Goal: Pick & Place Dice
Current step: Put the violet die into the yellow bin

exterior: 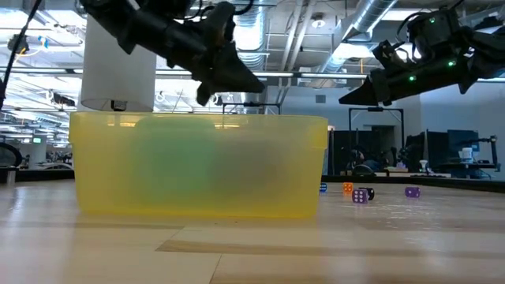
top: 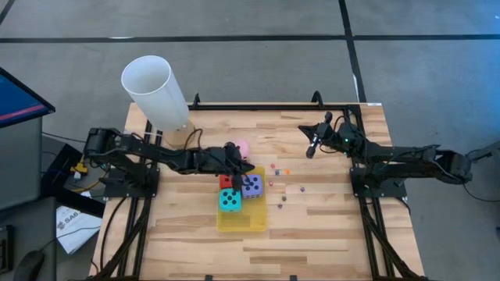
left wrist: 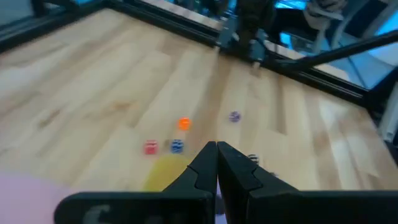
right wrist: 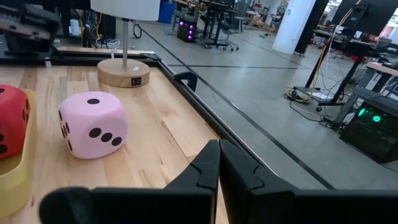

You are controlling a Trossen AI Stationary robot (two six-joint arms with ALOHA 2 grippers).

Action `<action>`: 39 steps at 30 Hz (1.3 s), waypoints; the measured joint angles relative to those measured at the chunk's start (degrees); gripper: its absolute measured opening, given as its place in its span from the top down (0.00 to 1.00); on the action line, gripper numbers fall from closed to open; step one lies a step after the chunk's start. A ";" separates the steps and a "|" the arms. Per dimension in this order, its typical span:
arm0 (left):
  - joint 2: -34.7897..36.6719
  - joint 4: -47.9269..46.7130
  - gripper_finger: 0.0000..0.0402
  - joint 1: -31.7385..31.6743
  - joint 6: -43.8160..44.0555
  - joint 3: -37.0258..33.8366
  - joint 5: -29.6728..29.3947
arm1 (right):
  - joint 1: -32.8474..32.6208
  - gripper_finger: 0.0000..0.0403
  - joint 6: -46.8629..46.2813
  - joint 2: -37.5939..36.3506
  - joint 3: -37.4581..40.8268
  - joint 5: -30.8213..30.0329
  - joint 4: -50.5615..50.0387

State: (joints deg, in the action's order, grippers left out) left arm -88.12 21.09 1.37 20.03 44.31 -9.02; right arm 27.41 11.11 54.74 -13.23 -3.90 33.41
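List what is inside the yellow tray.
In the high view the yellow tray holds the cyan die, the purple die and the red die, partly covered by the left gripper.

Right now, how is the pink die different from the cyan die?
The pink die sits on the bare wood outside the yellow tray; the cyan die sits inside the tray. The pink one stands alone, while the cyan one is packed beside the purple die. They differ in colour. Both are big cubes with dark pips.
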 joint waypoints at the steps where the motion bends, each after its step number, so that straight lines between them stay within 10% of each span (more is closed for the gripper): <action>1: -0.36 -0.98 1.00 -0.01 0.25 0.68 0.85 | 0.05 0.99 0.00 0.00 0.00 0.01 0.00; 13: -1.55 -23.26 1.00 1.06 10.43 7.78 4.96 | 0.05 0.99 2.82 0.00 0.00 0.00 -0.15; 39: -6.97 -21.32 1.00 2.73 11.71 8.31 -1.28 | 0.05 0.99 2.86 0.00 0.00 0.00 -0.17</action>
State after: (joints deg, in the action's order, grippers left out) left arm -95.09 -0.23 4.10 31.73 52.62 -10.30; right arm 27.46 13.98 54.74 -13.23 -3.90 33.23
